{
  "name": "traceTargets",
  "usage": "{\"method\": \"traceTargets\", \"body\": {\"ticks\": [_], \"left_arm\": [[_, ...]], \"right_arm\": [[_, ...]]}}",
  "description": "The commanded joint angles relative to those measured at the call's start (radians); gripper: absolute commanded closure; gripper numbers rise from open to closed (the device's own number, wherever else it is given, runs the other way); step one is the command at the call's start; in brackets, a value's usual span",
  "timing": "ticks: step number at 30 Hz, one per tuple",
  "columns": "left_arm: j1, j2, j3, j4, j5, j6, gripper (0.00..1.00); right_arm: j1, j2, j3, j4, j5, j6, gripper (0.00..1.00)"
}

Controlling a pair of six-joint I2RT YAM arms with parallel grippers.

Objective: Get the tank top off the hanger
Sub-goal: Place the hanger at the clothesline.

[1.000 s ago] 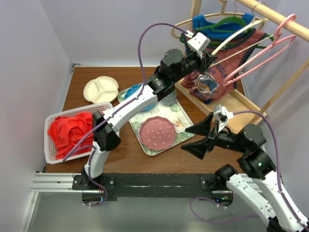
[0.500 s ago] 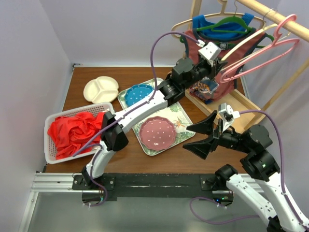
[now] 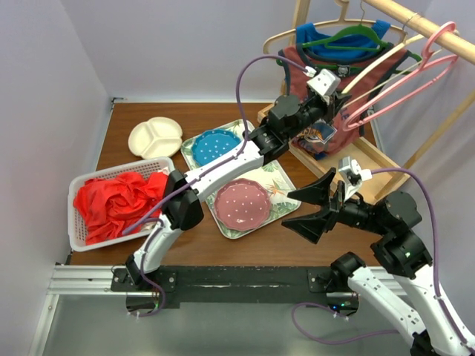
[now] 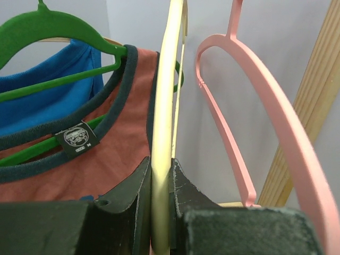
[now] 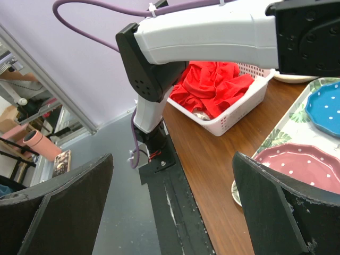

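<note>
The rust-red tank top (image 3: 320,132) with dark blue trim (image 4: 106,154) hangs on the rack at the back right. Its neckline lies against a cream hanger (image 4: 164,95) that slants up to the wooden rail (image 3: 415,22). My left gripper (image 4: 162,172) is shut on that cream hanger (image 3: 371,65), right beside the top's shoulder. In the top view the left gripper (image 3: 335,93) partly hides the garment. My right gripper (image 3: 310,211) hovers wide open over the table's front right, holding nothing; in its own view the right gripper (image 5: 172,207) faces the left arm's base.
A wooden hanger (image 4: 58,32) carries a blue garment (image 4: 48,101) just behind. A pink hanger (image 3: 404,78) hangs to the right. On the table are a white basket (image 3: 78,233) of red cloth, a white divided plate (image 3: 154,137), and a leaf-print tray (image 3: 278,189) with blue and pink plates.
My left gripper has shifted slightly right and toward the front, still shut on the cream hanger. The right arm has barely moved, still open.
</note>
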Motion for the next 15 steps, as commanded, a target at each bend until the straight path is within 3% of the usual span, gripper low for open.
{"method": "traceTargets", "body": {"ticks": [1,7,8,9,12,15], "left_arm": [[-0.006,0.020,0.068,0.145,-0.022,0.020,1.00],[-0.015,0.017,0.055,0.156,-0.025,0.036,0.99],[-0.016,0.003,0.046,0.157,-0.025,0.048,0.94],[-0.018,-0.006,0.032,0.160,-0.027,0.052,0.79],[-0.019,-0.072,-0.055,0.199,-0.025,0.056,0.57],[-0.019,-0.146,-0.146,0.228,-0.025,0.056,0.47]], "right_arm": [[0.003,-0.006,0.049,0.015,0.010,0.023,0.01],[0.005,-0.015,0.053,0.007,0.022,0.017,0.01],[0.003,-0.013,0.053,0.007,0.020,0.017,0.01],[0.003,-0.010,0.050,0.008,0.022,0.019,0.01],[0.003,-0.010,0.050,0.007,0.026,0.023,0.01],[0.005,-0.009,0.059,0.001,0.037,0.023,0.01]]}}
